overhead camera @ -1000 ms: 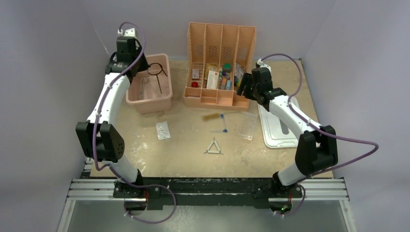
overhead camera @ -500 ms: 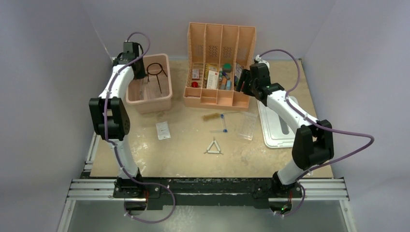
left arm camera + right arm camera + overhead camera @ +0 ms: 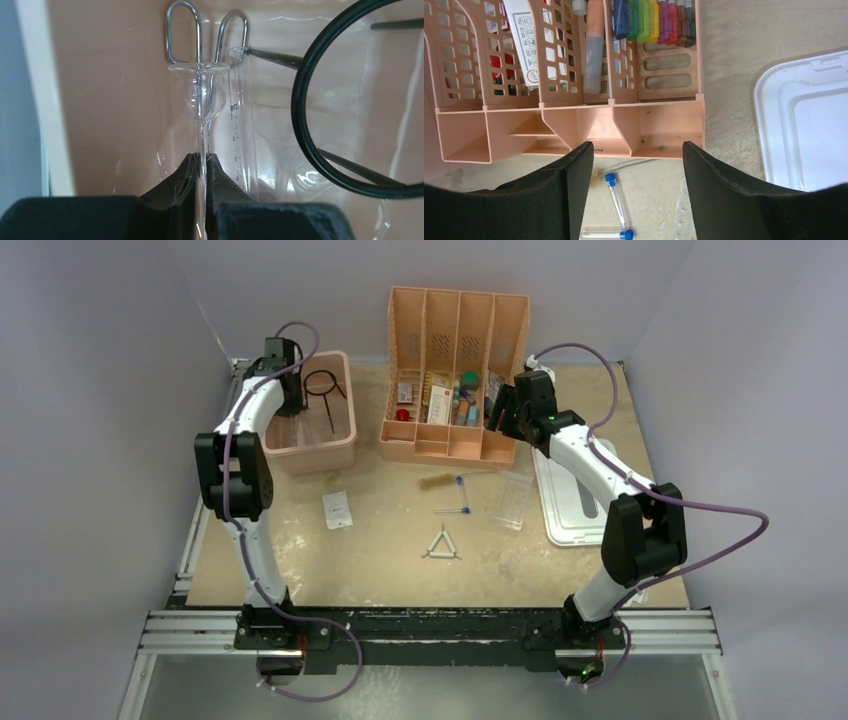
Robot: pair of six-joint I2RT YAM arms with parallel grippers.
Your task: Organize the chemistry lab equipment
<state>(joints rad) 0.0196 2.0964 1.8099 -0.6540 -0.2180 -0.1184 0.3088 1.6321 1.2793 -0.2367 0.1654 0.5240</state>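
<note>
My left gripper [image 3: 290, 400] is inside the pink bin [image 3: 312, 452]. In the left wrist view it [image 3: 202, 156] is shut on the thin stem of a clear glass funnel tube [image 3: 200, 95] with a bulb at its top. Metal tongs [image 3: 182, 30], a graduated glass cylinder [image 3: 240, 120] and the black wire ring tripod [image 3: 320, 145] lie next to it. My right gripper [image 3: 505, 415] is open and empty [image 3: 636, 150] over the front edge of the orange organizer [image 3: 659, 125]. Two blue-capped tubes [image 3: 618, 200] lie below it. The white triangle [image 3: 441, 545], a clear packet [image 3: 337, 509] and the clear tube rack [image 3: 512, 500] lie on the table.
The bin's white lid [image 3: 575, 502] lies at the right, partly under my right arm. A small brush [image 3: 435, 481] lies in front of the organizer. The organizer's tall dividers [image 3: 457, 325] stand at the back. The side walls are close to both arms.
My left arm has folded back and its gripper has moved down into the pink bin. My right gripper has shifted slightly toward the organizer.
</note>
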